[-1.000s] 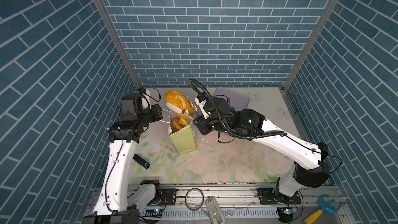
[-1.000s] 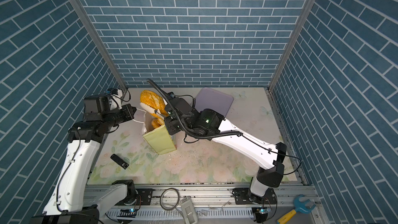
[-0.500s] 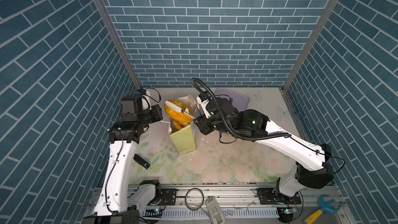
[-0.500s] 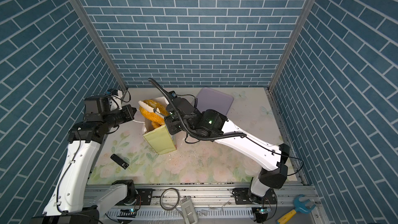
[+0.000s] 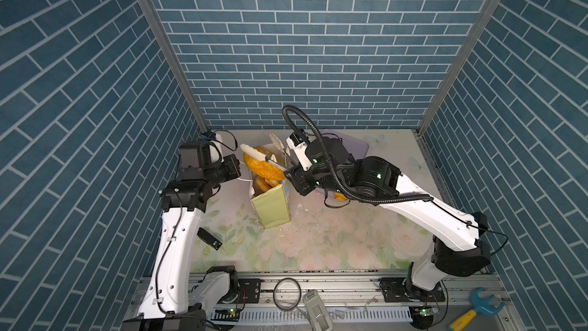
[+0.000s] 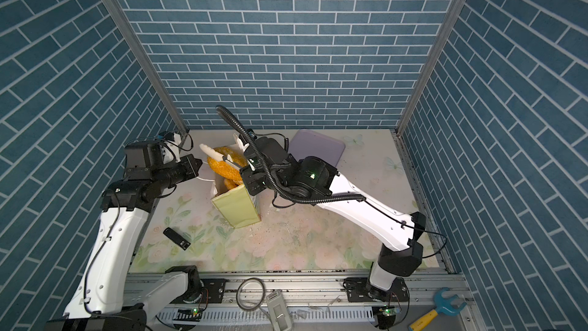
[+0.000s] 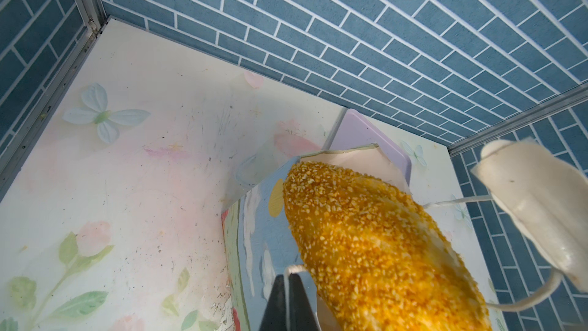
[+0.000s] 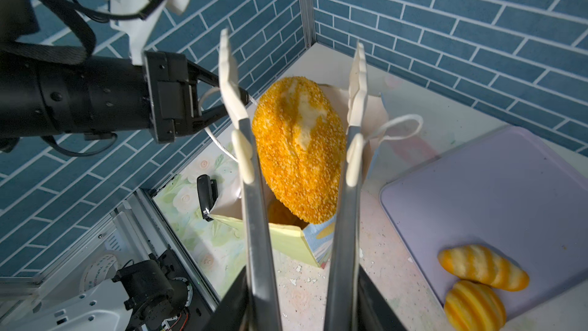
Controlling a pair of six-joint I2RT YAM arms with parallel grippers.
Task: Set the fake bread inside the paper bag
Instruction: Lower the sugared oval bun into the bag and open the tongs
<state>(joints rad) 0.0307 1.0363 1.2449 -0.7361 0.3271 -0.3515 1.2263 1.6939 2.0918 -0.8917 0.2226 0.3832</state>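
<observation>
While it juts from the bag [image 5: 272,210], the loaf [image 5: 264,168] looks seeded, golden-orange.

Feels like standing in a tiny booth: the walls [image 5: 302,42] on three sides are blue brick-pattern panels with white grout lines, and silver metal posts [image 5: 165,49] run up the back corners. The tabletop [image 5: 334,243] is a pale floral print with pink roses and a butterfly [image 7: 103,116] — pretty scuffed, speckled with crumbs. A metal rail [image 5: 343,281] runs along the front edge. The light is bright and even.
</observation>
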